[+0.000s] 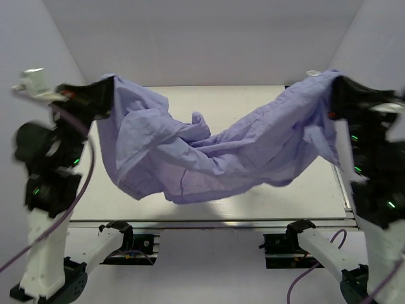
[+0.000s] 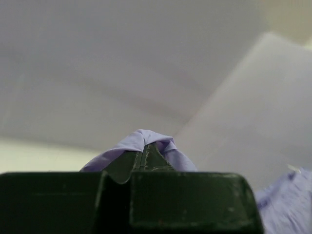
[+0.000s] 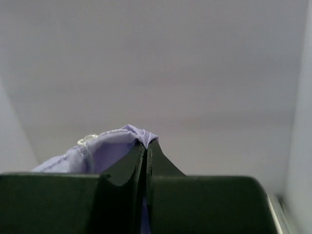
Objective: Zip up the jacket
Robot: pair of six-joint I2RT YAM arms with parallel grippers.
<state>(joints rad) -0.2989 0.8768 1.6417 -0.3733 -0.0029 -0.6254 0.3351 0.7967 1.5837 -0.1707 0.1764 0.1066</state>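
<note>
Jacket (image 1: 209,152) hung slung like a hammock across the middle of the top view, above the table (image 1: 253,104). Its upper-left end was bunched at the left gripper (image 1: 106,95) and its upper-right end at the right gripper (image 1: 330,95). The middle sagged toward the table's near edge; couldn't tell whether the lowest fold touched the surface. Fabric was wrinkled, with folds piled left of centre. Zipper too hard to make out.

Left gripper: clamped on a pinch of jacket. In the left wrist view the fingers (image 2: 155,158) were pressed together, with lavender cloth wrapped over the tips at lower centre.

Right gripper: also clamped on jacket. In the right wrist view the fingers (image 3: 131,163) showed only a thin slit between them, and cloth bulged out at the tips toward the left. A small shiny bit sat on that cloth, not identifiable.

Pose: left arm (image 1: 47,171) rose along the left edge of the frame, wrist high, gripper pointing inward. Right arm (image 1: 373,171) mirrored it along the right edge. A purple cable (image 1: 88,171) looped down beside the left arm.
</note>
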